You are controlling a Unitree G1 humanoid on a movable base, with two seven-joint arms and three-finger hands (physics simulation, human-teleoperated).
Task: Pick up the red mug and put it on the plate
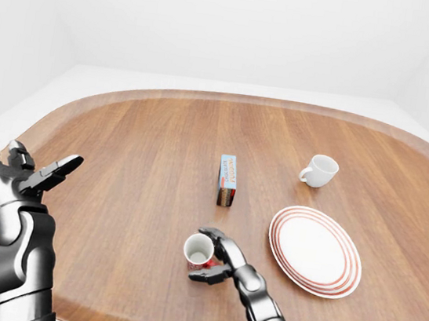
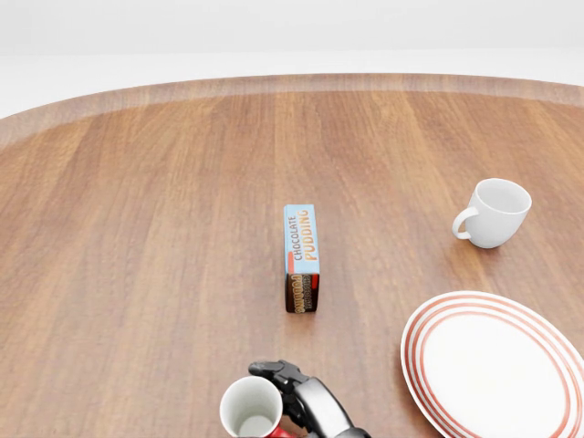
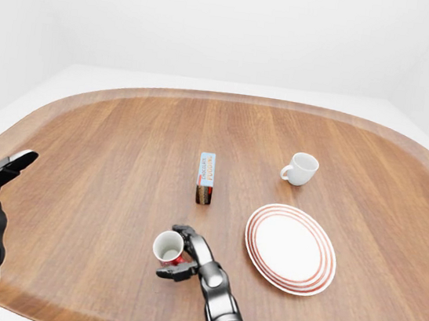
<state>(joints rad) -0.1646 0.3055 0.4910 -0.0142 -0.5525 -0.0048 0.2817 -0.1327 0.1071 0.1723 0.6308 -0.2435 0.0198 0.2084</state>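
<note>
My right hand (image 1: 217, 257) has its fingers (image 1: 213, 234) curled round the red mug (image 1: 199, 251), one over the rim side and one under at the base, so I read it as gripping; the mug stands upright on the table, mouth up, white inside, near the bottom of the left-eye view and left of the plate (image 1: 315, 251). My left hand (image 1: 8, 174) is raised at the left edge, off the wood, fingers spread and holding nothing. I count two mugs: the red one in my grip and a white mug (image 2: 494, 213) well apart, above the plate toward the right, handle to its left. One plate, white with red rings, lies flat and bare, near the red mug but not touching it. One pudding box (image 2: 302, 258) stands on its long edge between the mugs, just above my right hand in the head view, apart from it. The table (image 1: 121, 148) is a wide oval of brown wood with a raised rim. Around it I see pale floor and plain white walls (image 1: 233, 20).
</note>
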